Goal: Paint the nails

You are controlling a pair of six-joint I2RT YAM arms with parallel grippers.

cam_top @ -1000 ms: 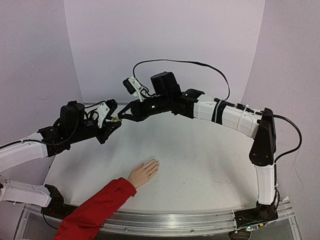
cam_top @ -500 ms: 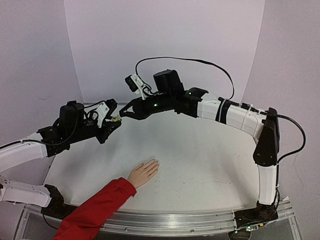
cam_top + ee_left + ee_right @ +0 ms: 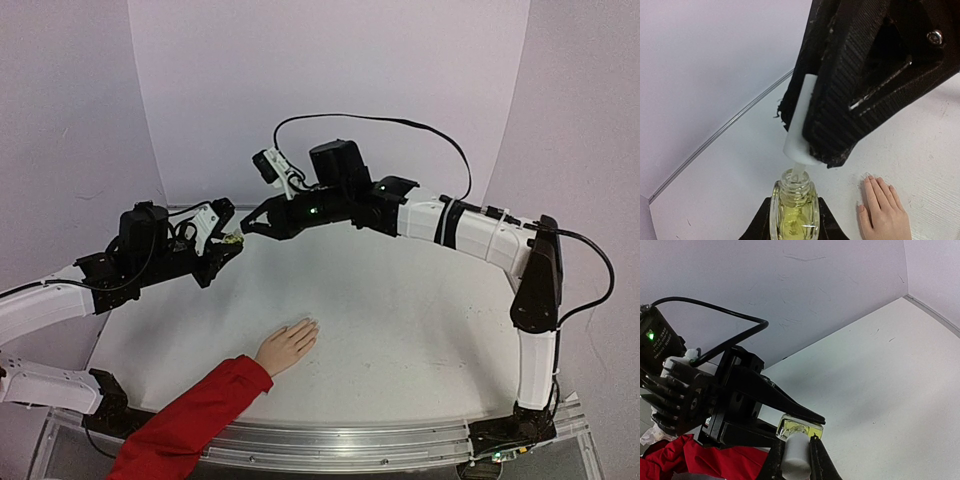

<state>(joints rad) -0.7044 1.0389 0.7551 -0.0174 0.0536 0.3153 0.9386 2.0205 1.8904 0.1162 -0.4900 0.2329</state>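
Reference object: small yellow-green bottle [image 3: 793,212], held over the far-left part of the table [image 3: 400,330]. All positions below are taken from it.
Left gripper [image 3: 228,246]: clenched on the bottle, one finger against each side of the glass body.
Right gripper [image 3: 796,460]: clamped on the white cap [image 3: 801,125], directly above the bottle's mouth.
Cap condition: lifted clear of the bottle's threaded neck. A pale stem runs from its underside down into the opening (the brush tip cannot be made out).
Bottle contents: clear yellow-green liquid, visible through the glass.
Hand [image 3: 288,345]: peach-coloured, palm down, fingers together, flat on the table. It lies well apart from the bottle, nearer the arm bases and to the bottle's right.
Nails [image 3: 868,176]: at the fingertips, well apart from the bottle. They are pale and too small to judge their finish.
Red sleeve [image 3: 190,420]: runs from the wrist away from the bottle, down to the near table edge.
Clearance: both grippers are at the bottle, well apart from the hand.
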